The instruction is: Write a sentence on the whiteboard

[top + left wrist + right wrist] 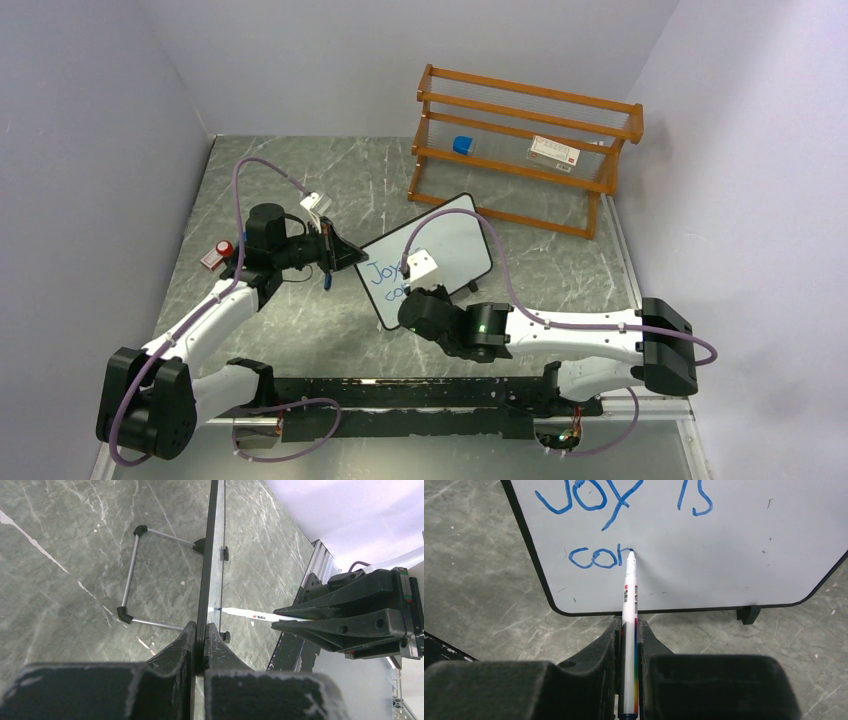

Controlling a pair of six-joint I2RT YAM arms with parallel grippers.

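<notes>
Here the right gripper's [630, 628] marker [629, 605] tip touches the whiteboard [729, 555] — beside "con".

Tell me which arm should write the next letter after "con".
Right: the right gripper holds the marker, tip touching the whiteboard beside the sentence; the left gripper only clamps the board's edge.

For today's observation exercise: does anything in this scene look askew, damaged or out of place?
Nothing damaged or spilled. The whiteboard stands turned diagonally, but the left hand clamps its edge while the right hand presses the marker to it.
</notes>
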